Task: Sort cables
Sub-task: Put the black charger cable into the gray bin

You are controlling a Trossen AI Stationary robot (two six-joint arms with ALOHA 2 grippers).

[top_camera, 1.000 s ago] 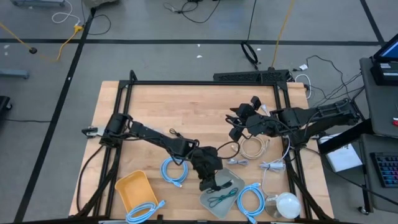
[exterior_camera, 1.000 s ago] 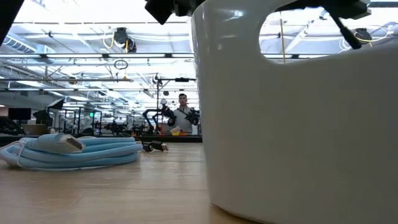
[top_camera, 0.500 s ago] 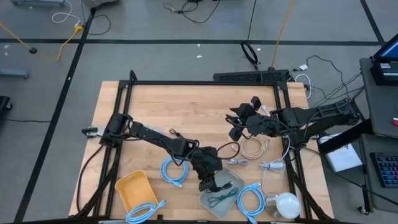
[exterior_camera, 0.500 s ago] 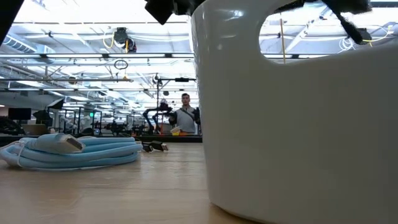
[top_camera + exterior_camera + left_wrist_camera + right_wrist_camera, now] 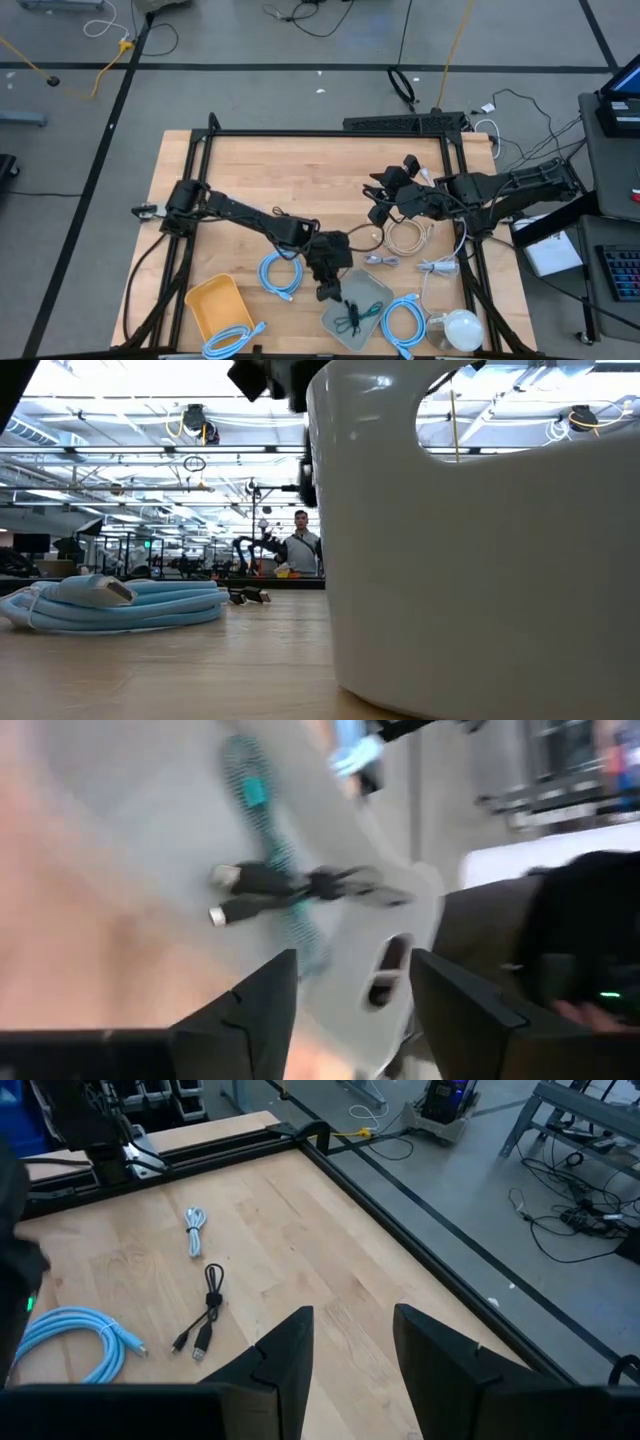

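Observation:
My left gripper (image 5: 326, 288) hangs open over the far-left rim of the grey tray (image 5: 372, 288), touching nothing. In the tray a black cable (image 5: 280, 885) lies across a teal cable (image 5: 262, 840); both show in the high view as one small bundle (image 5: 350, 316). My right gripper (image 5: 384, 198) waits open above the table's right half. Light-blue loops lie left of the tray (image 5: 280, 275), right of it (image 5: 400, 322), and at the near edge of the yellow tray (image 5: 230, 340). A beige coil (image 5: 405, 238) and grey bundles (image 5: 438, 266) lie on the wood.
The yellow tray (image 5: 205, 300) stands at the near left. A round white object (image 5: 460, 328) with its cord sits at the near right and the grey tray fills much of the low view (image 5: 480, 540). A small black cable (image 5: 205, 1315) lies on the wood. A black frame (image 5: 330, 133) borders the table.
My left gripper has opened and let go of the black cable, which has dropped into the grey tray onto the teal cable. The gripper has drawn back a little toward the table's left edge.

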